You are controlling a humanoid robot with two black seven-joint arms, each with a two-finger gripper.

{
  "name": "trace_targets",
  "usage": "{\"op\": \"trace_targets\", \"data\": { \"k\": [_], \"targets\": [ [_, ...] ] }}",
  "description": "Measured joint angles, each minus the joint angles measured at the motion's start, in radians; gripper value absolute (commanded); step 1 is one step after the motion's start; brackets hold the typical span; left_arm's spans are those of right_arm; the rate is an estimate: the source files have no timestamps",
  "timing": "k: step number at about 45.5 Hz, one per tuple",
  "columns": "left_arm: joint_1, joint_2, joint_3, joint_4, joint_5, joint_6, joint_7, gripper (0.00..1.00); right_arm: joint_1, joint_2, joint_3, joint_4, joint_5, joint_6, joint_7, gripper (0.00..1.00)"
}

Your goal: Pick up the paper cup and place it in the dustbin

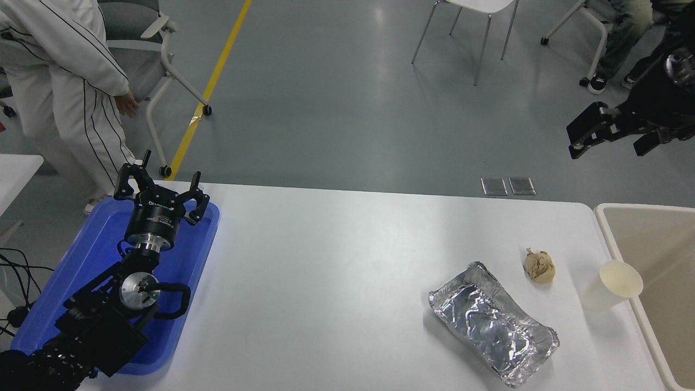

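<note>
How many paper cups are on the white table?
1: a small cream-white tapered paper cup, upright near the table's right edge, beside the large beige bin. None seem hidden.

The paper cup [612,285] stands just left of the dustbin [613,239], with the crumpled paper ball [539,266] and foil tray [493,322] further left.

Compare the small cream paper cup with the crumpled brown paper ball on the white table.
The small cream paper cup has a smooth tapered wall and an open round rim; the crumpled brown paper ball is a wrinkled, closed lump. The cup is pale cream, the ball tan-brown. The cup looks bigger and taller than the ball. The cup stands right beside the beige dustbin; the ball lies further from it, near the foil tray. Both rest untouched on the white table.
</note>
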State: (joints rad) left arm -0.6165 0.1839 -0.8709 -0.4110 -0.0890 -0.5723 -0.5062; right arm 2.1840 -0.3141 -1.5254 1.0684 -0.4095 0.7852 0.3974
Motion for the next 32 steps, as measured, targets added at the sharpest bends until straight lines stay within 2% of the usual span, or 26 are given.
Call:
{"op": "trace_targets", "data": {
  "k": [9, 32],
  "targets": [
    [0.001, 0.000, 0.000, 0.000, 0.000, 0.000, 0.000, 1.00, -0.015, -0.030, -0.010, 0.000, -0.004, 0.000, 0.000, 1.00],
    [0.002, 0.000, 0.001, 0.001, 0.000, 0.000, 0.000, 1.00, -0.107, -0.253, -0.017, -0.012, -0.102, 0.000, 0.000, 1.00]
  ]
}}
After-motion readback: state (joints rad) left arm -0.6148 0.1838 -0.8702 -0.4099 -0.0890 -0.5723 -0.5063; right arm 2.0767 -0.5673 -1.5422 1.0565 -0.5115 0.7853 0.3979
